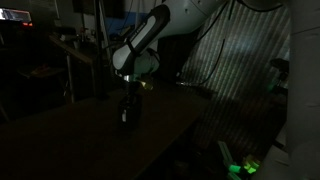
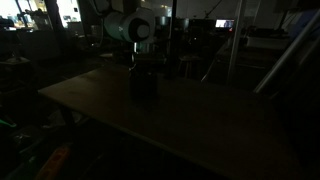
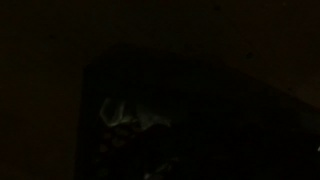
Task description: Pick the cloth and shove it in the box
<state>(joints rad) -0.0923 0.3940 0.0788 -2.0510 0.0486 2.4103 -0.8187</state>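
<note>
The scene is very dark. The dark box (image 1: 126,116) (image 2: 145,87) stands upright on the table in both exterior views. My gripper (image 1: 127,102) (image 2: 143,68) points straight down into the box, its fingers well down inside. Its jaws are lost in the dark there, and they are slightly open. The wrist view is almost black. Only a faint pale wrinkled patch, the cloth (image 3: 125,116), shows low on the left. I cannot tell whether the fingers hold the cloth. The cloth does not show in the exterior views.
A long dark wooden table (image 1: 90,140) (image 2: 200,125) carries the box. Shelves and clutter (image 2: 40,20) stand behind it. A corrugated sheet (image 1: 235,70) leans beyond the table's right side, with a green glow (image 1: 245,165) on the floor.
</note>
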